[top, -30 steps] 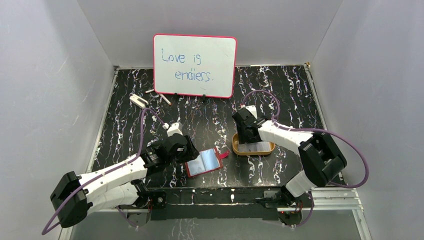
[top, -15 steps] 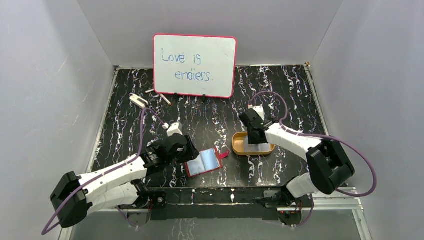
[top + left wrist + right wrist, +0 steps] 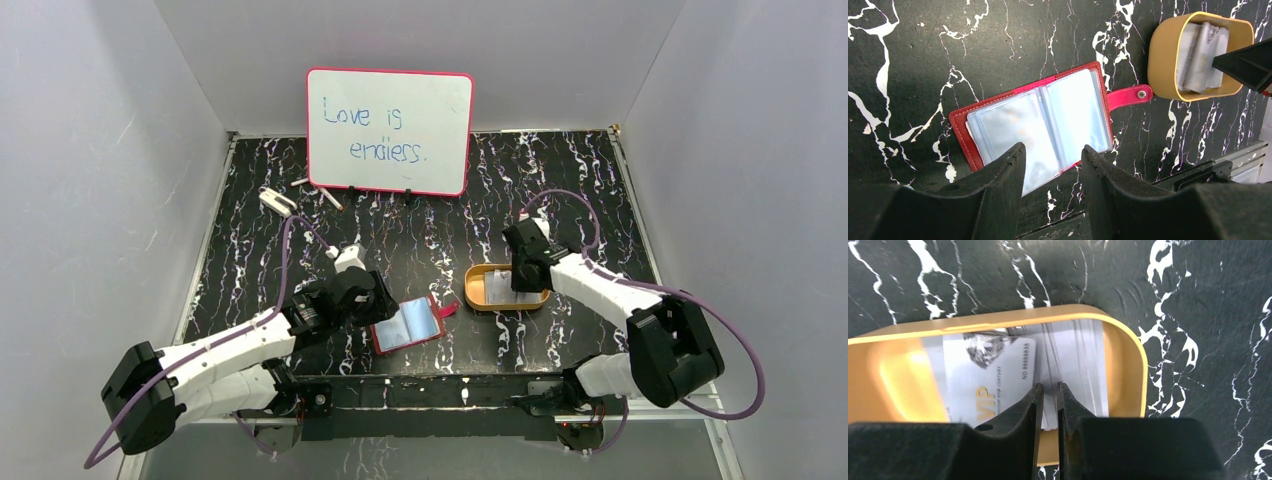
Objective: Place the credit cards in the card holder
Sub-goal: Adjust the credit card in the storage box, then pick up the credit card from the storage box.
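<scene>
At the upper left of the top view, a small white clip [image 3: 275, 200] and 2 thin sticks [image 3: 325, 196] lie on the black marbled table [image 3: 440, 240]. Lower left, the left arm reaches in toward the middle. The left gripper [image 3: 1053, 150] hangs over the left edge of the card holder [image 3: 1048, 120]. Its 2 fingers [image 3: 998, 190] are spread apart with nothing between them.

The card holder lies flat and open in the lower middle of the top view. Its pale clear pockets face up and look empty, and the red snap tab [image 3: 1130, 95] points right toward the tray. Behind it, at the upper centre, stands the pink-framed whiteboard [image 3: 390, 130] with blue handwriting.

Just right of the tab sits the orange-rimmed tray [image 3: 1159, 55], apart from the card holder. The credit cards [image 3: 988, 375] lie inside it. 1 is flat with "VIP" print showing, and the others are fanned and tilted to its right.

The right gripper [image 3: 1049, 387] dips into the tray from the right. Its 2 fingers [image 3: 1018, 425] are drawn close, leaving only a narrow slit. Pale card edges run into that slit, but I cannot tell whether the fingers actually bite on a card.
</scene>
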Motion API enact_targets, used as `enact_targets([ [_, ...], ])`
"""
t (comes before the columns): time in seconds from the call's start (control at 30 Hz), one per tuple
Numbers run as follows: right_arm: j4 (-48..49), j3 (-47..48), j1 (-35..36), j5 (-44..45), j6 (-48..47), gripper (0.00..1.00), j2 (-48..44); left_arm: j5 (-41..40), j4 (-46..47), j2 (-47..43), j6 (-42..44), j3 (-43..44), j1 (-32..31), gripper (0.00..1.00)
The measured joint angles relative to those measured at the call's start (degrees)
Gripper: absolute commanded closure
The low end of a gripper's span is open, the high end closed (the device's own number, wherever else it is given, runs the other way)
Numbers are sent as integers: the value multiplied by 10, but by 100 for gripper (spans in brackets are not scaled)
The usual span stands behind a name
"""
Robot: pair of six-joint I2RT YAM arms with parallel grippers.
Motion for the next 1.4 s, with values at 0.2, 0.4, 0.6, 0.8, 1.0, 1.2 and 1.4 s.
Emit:
enact_targets([
  [0.2,22,-37,-47,-61,1,74,-31,5,0,5,0,0,0,57],
  [0.4,33,-44,-65,-93,2,73,-38,7,0,16,2,9,0,57],
  [0.6,25,-43,-66,-100,2,56,-107,6,13,41,28,75,0,55],
  [0.8,49,-33,-66,-157,0,59,-142,36,89,121,65,163,1,55],
  [1.0,92,-33,-63,-226,0,50,-102,72,145,227,76,248,4,58],
  [1.2,63,5,3,-138,-24,20,-44,86,157,306,76,301,7,60],
  [1.4,43,34,40,-64,-33,3,-17,67,144,314,67,303,10,59],
])
